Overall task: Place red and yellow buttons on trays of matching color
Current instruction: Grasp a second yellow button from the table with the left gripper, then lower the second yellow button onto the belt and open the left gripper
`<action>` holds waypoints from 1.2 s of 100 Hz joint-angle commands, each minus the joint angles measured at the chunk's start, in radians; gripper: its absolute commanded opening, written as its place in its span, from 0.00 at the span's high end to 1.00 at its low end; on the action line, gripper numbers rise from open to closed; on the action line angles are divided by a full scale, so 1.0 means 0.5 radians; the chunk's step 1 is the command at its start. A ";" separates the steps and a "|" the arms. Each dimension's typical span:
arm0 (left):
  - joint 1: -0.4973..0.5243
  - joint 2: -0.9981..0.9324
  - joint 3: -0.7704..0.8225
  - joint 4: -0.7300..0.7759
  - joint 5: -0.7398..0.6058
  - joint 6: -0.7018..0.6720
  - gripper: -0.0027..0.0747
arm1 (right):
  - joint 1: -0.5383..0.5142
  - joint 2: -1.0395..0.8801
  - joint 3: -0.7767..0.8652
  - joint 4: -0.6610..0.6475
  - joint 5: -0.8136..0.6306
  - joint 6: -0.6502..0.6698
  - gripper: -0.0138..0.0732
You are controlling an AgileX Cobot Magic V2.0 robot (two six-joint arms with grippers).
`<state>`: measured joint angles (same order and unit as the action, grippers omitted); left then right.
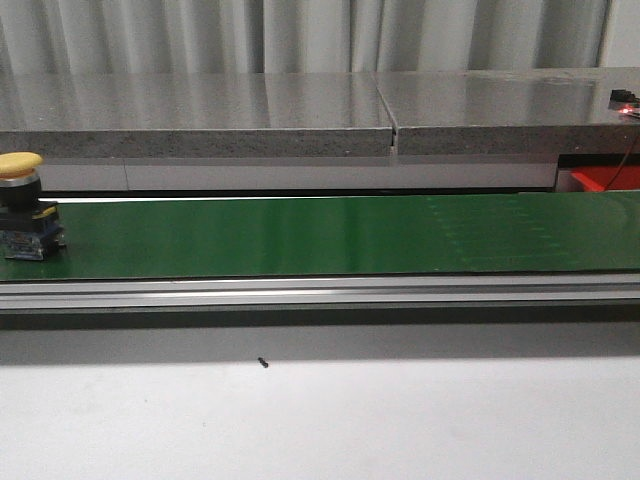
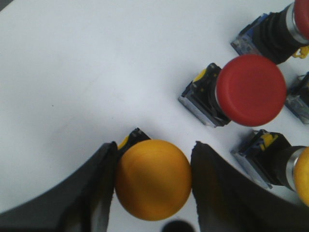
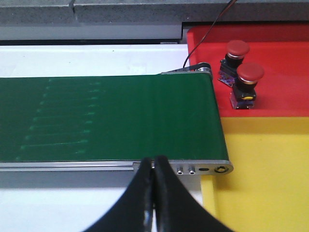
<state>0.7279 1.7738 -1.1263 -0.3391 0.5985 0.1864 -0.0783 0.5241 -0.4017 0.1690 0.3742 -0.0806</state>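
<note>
Buttons (image 2: 251,91) crowd beside the yellow button (image 2: 152,180) between left jaws.

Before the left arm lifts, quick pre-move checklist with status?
1. Left gripper fingers flank the yellow button on both sides: ok.
2. Firm contact on its cap: ok; the fingers are closed on it.
3. Neighbouring red button apart from the fingers: ok.
4. Green belt has room: ok, only one yellow button at its left end.
5. Right gripper ready at the belt end: shut, holding nothing.
6. Red tray holds two red buttons, yellow tray bare in view: ok.
</note>
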 commanded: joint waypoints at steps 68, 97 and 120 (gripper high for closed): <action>-0.347 -0.685 -0.047 -0.069 0.215 -0.017 0.63 | 0.000 -0.001 -0.049 -0.009 -0.143 -0.010 0.91; -0.665 -0.666 -0.071 -0.069 0.200 -0.017 0.63 | 0.000 -0.001 -0.049 -0.009 -0.143 -0.010 0.91; -0.756 -0.549 -0.076 -0.069 0.213 -0.017 0.63 | 0.000 -0.001 -0.049 -0.009 -0.143 -0.010 0.91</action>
<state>0.3640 1.5097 -1.1297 -0.3492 0.7475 0.1857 -0.0783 0.5241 -0.4017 0.1690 0.3742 -0.0806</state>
